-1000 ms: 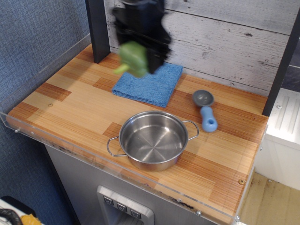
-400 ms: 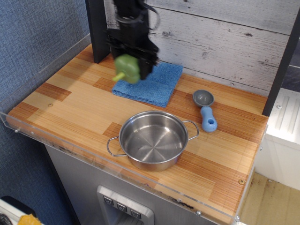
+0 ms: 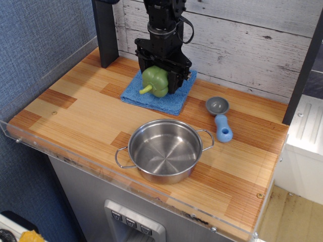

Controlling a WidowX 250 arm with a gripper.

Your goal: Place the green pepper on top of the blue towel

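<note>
The green pepper lies on its side, stem pointing left, over the middle of the blue towel at the back of the wooden counter. My gripper comes down from above with its black fingers on either side of the pepper and is shut on it. The pepper looks low, at or just above the cloth; I cannot tell whether it touches. The gripper hides much of the towel's far half.
A steel pot with two handles stands in front of the towel. A grey scoop with a light-blue handle lies to the right. A dark post stands at the back left. A clear rim edges the counter.
The gripper has carried the pepper right and down, from above the towel's left edge to low over its middle. The scoop, pot and towel have not moved.
</note>
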